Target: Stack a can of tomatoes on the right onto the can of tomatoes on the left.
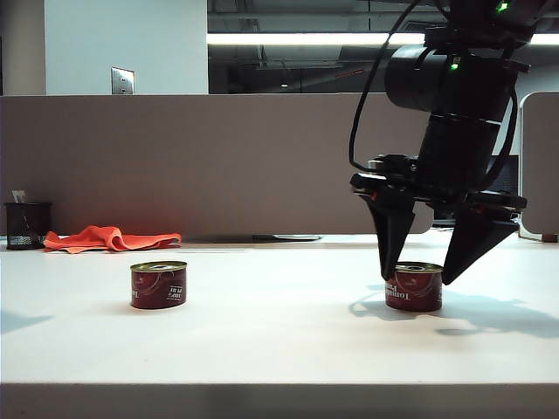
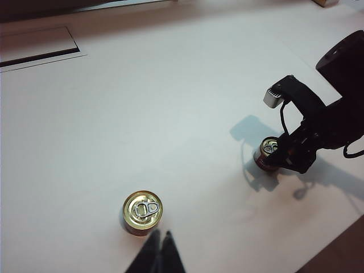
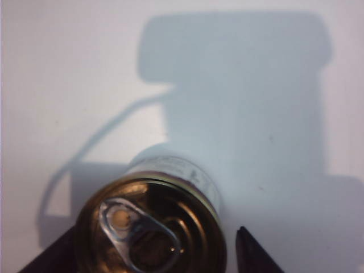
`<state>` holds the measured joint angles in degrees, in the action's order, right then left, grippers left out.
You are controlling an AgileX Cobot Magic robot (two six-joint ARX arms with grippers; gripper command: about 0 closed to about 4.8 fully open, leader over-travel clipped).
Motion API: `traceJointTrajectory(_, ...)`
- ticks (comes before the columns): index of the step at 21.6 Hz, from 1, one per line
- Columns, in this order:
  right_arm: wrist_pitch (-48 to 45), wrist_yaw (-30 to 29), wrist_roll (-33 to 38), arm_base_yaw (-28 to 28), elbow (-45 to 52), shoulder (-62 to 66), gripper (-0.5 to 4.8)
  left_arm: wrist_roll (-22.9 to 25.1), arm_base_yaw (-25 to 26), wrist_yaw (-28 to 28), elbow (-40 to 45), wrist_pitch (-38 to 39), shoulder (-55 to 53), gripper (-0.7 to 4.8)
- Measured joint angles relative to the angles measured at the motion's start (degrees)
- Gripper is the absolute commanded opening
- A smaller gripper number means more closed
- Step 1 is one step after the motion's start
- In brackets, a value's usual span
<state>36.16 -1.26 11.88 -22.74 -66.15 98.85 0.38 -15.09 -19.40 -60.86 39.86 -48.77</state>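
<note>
On a white table [image 1: 279, 349], the right gripper [image 1: 417, 278] straddles the right can [image 1: 414, 288], fingers spread wide to either side and not yet closed on it. The left can [image 1: 159, 285] stands well apart. The left gripper [image 2: 158, 256], fingers together, is held well away from that can. Rigid, probably weighty and slick-walled, the can wants a firm mid-wall squeeze. The wrist views show the pull-tab lids most clearly.
</note>
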Motion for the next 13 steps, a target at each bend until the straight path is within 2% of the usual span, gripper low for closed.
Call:
traceJointTrajectory(1,-0.1,0.0,0.0,0.0,0.0,0.0,2.93,0.0,0.0,0.0,0.0,0.0,0.0,-0.02)
traceJointTrajectory(4,-0.1,0.1,0.1,-0.4,0.0,-0.1,2.89,0.0,0.0,0.0,0.0,0.0,0.0,-0.02)
traceJointTrajectory(6,-0.1,0.1,0.1,-0.4,0.0,-0.1,2.69,0.0,0.0,0.0,0.0,0.0,0.0,-0.02)
traceJointTrajectory(13,0.2,-0.2,0.1,-0.4,-0.9,0.0,2.69,0.3,0.0,0.1,0.0,0.0,0.0,-0.02)
